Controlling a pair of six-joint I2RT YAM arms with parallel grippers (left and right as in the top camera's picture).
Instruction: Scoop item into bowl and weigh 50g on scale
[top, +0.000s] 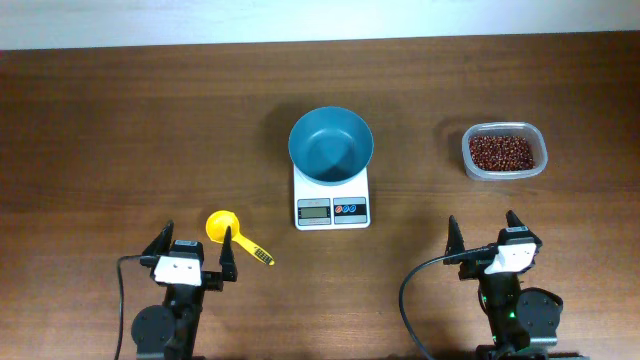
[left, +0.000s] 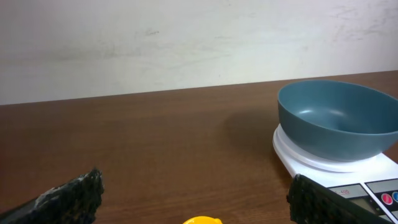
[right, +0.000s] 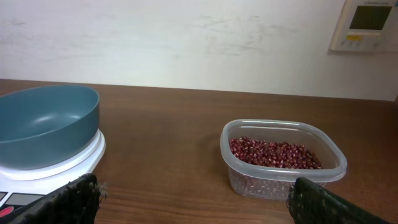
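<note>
The task is only just beginning, judging by how things are lying. The round teal-blue bowl (top: 331, 145) is resting on the small white square digital scale (top: 332, 209) in the middle of the brown wooden table (top: 120, 120). Its inside is showing bare and smooth, with no grain in it. The small dark reddish-brown beans (top: 502, 152) are all lying in the clear rounded-rectangular plastic tub (top: 472, 168), which is standing well apart from the bowl, off to the right. The yellow plastic scoop (top: 221, 226) is lying flat on the table near the front left corner of the scale, its cup empty and its handle slanting toward the robot and to the right. The left gripper (top: 196, 240) is standing near the scoop with its jaws spread as wide as they go, holding nothing. One finger is overlapping the scoop's cup in the overhead view, but it is well above it, not touching. The right gripper (top: 482, 226) is waiting near the front edge, facing the tub, likewise gaping fully and gripping nothing. The scale's display is too small to read. So the bowl is sitting ready for weighing, while picking up the scoop, dipping it into the beans, tipping them into the bowl and trimming the amount to the target weight are all remaining to be done.
</note>
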